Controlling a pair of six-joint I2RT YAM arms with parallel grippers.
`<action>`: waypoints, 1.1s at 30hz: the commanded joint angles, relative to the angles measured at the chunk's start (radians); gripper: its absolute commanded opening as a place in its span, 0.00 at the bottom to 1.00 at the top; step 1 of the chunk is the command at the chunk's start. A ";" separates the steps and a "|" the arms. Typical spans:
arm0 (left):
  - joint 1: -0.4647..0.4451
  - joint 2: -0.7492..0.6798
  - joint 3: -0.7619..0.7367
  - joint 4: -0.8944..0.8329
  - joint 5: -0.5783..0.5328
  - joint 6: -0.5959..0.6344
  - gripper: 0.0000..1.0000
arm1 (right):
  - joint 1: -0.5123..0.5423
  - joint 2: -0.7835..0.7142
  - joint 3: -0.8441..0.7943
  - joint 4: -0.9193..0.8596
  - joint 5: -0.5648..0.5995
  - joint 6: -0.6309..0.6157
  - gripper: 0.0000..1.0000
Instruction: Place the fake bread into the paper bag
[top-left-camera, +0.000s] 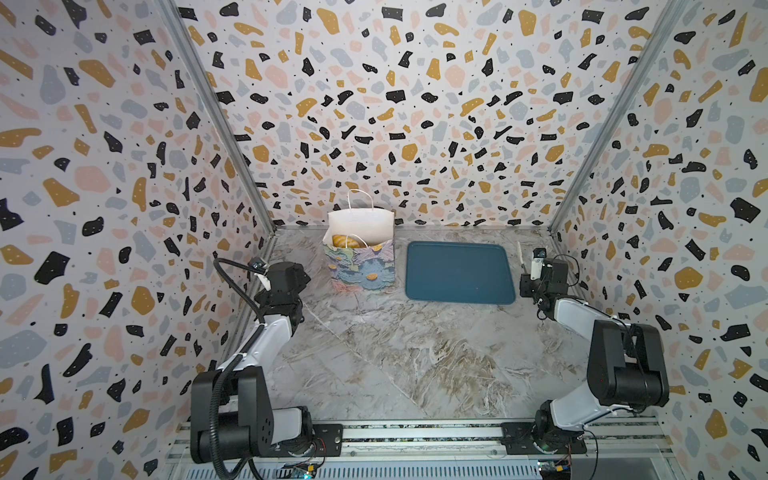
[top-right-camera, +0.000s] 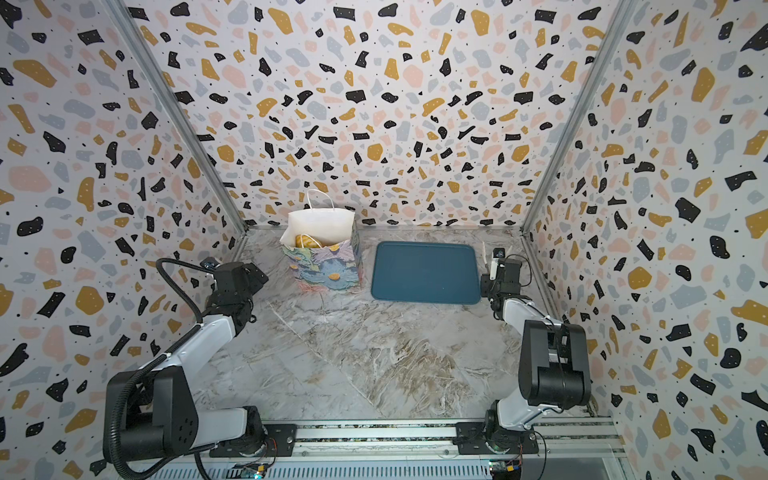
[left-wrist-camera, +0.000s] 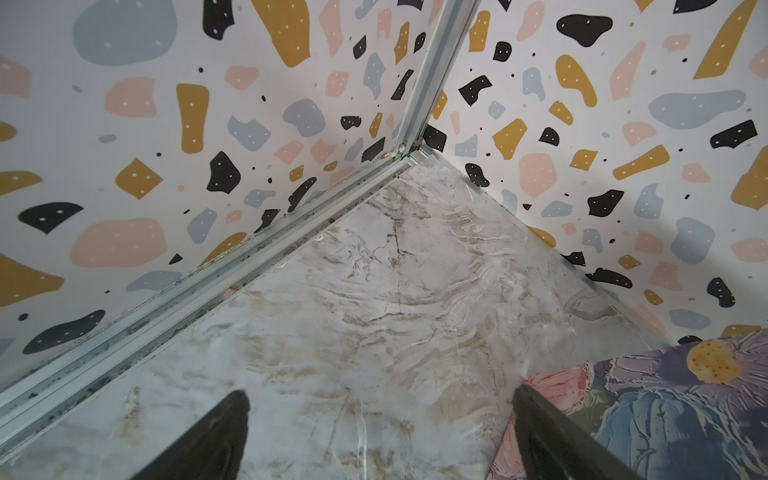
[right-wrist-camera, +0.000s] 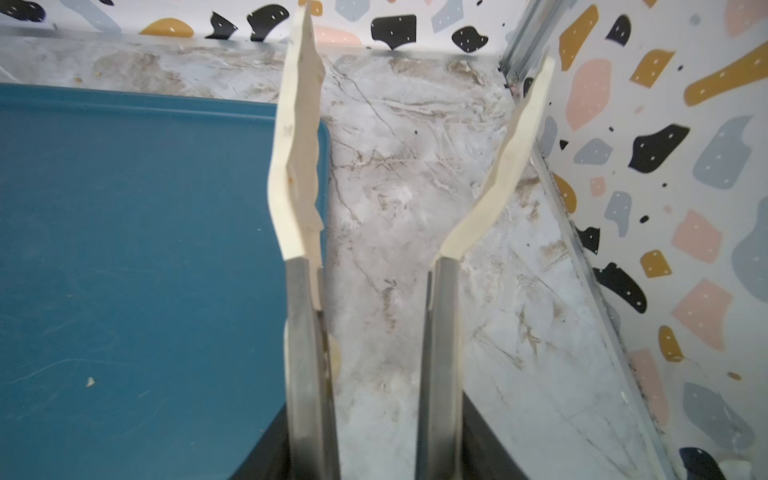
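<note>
With fake bread (top-left-camera: 348, 241) lying inside the upright paper bag (top-left-camera: 362, 272) and none on the tray (top-left-camera: 459, 272), the job looks done — so left tool (left-wrist-camera: 380, 415) hangs spread wide, right tool (right-wrist-camera: 426, 45) parted, both empty.

You have the flowered paper gift bag (top-left-camera: 360, 259) standing upright at the back of the grey marble-patterned tabletop (top-left-camera: 395, 353), left of the middle and close before the rear wall (top-left-camera: 415, 124). Inside it, toward its left side, lies glossy golden toy bread (top-left-camera: 347, 241). The flat dark-teal rectangular tray (top-left-camera: 457, 274) lies just right of the bag, with a narrow gap between them. Your left gripper (left-wrist-camera: 378, 399) sits left of the bag, near the left wall (top-left-camera: 104, 208). Your right gripper (right-wrist-camera: 428, 35) sits just right of the tray, between it and the right wall (top-left-camera: 685, 208).
</note>
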 joint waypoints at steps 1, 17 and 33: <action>0.007 -0.004 -0.022 0.071 -0.036 0.001 0.99 | -0.031 0.022 0.037 0.053 -0.026 0.032 0.49; 0.008 -0.004 -0.056 0.082 -0.025 0.023 1.00 | -0.044 0.275 0.248 -0.135 -0.045 0.038 0.47; 0.008 -0.007 -0.067 0.122 -0.021 0.018 1.00 | -0.047 0.262 0.242 -0.187 -0.048 0.100 0.76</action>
